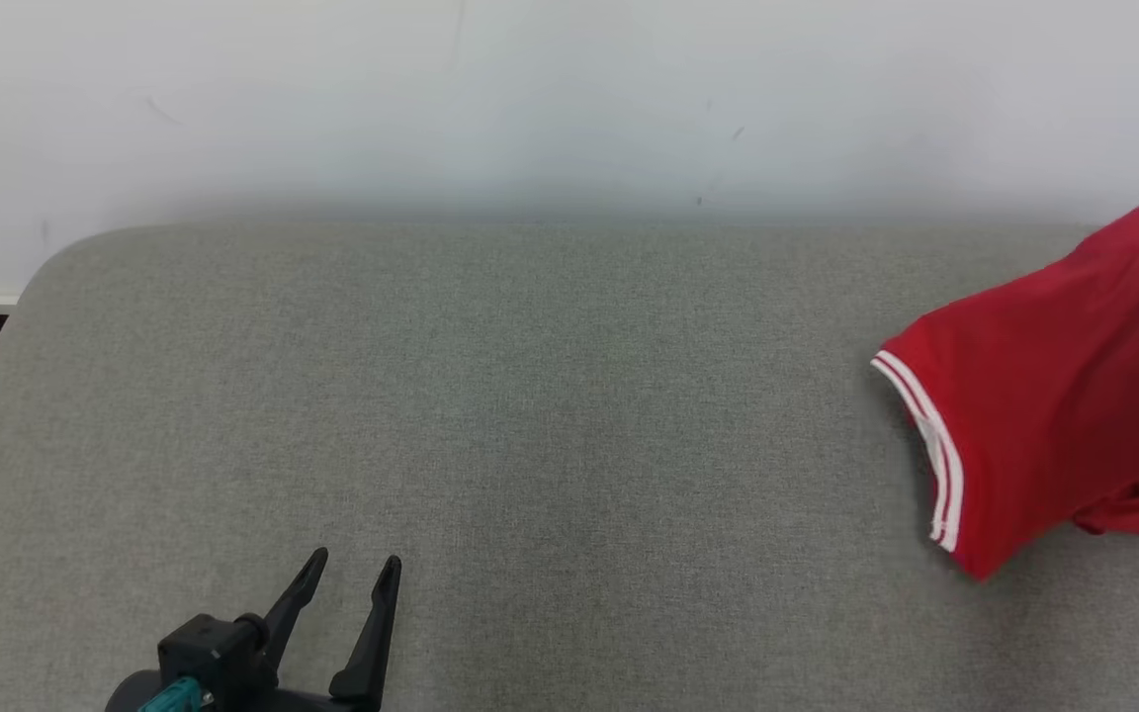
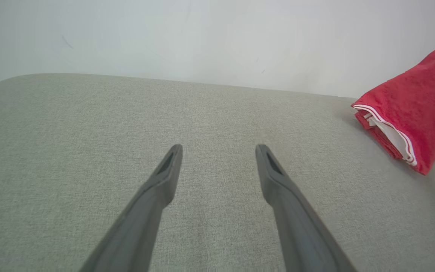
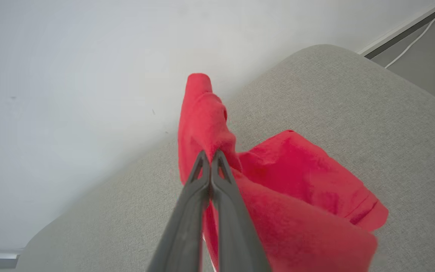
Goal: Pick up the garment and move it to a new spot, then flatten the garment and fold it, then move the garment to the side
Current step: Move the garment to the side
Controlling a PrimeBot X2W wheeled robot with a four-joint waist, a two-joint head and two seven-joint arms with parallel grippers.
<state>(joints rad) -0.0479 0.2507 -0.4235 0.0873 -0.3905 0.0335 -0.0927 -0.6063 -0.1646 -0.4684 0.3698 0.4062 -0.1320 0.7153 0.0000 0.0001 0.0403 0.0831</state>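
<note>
Garment (image 1: 1034, 396) bunched at table's (image 1: 530, 396) right end, right gripper (image 3: 210, 155) clamped on a thin fold; risk: fold slips out mid-carry. Left gripper (image 1: 354, 561) apart over table's near-left.

No readable text, labels, brand marks or numbers in any of the three views.

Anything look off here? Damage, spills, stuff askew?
Nothing damaged or spilled. The garment is bunched and tented up at the right end of the grey surface, but only because the right gripper is shut on it. The left gripper is open, well apart from it.
</note>
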